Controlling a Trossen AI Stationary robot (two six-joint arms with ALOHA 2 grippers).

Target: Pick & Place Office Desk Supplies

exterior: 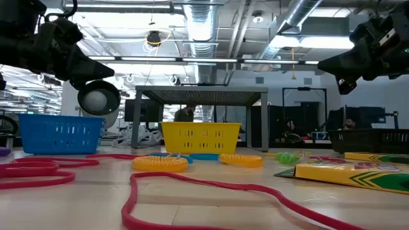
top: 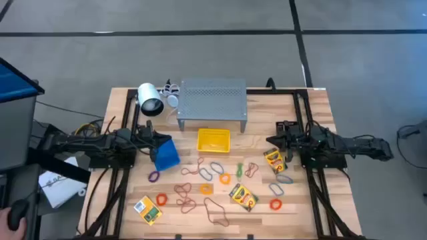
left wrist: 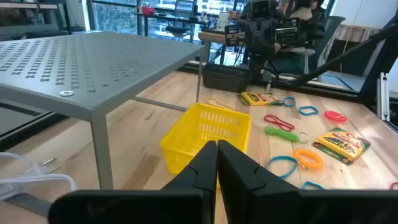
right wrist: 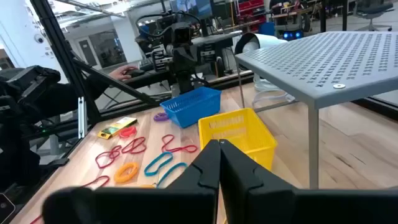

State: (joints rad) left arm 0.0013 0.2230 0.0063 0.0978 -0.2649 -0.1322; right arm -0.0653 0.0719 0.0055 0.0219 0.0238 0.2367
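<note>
Rubber bands in several colours lie flat across the table's near half, among them an orange one (top: pixel 223 179) and a red one (top: pixel 275 204). Three crayon boxes lie flat: one near my right gripper (top: pixel 274 160), one at the front centre (top: pixel 243 197), one at the front left (top: pixel 148 209). My left gripper (top: pixel 165 138) hovers shut over the table's left side, beside the blue bin (top: pixel 165 155). My right gripper (top: pixel 269 140) hovers shut over the right side. Each wrist view shows its own fingertips pressed together, left (left wrist: pixel 217 155) and right (right wrist: pixel 219 155), with nothing between them.
A yellow bin (top: pixel 213 140) stands at mid-table between the grippers. Behind it stands the grey perforated shelf (top: pixel 212 100). A black bin (left wrist: pixel 227 76) sits by the right arm. A white round lamp-like object (top: pixel 150 100) lies at the back left.
</note>
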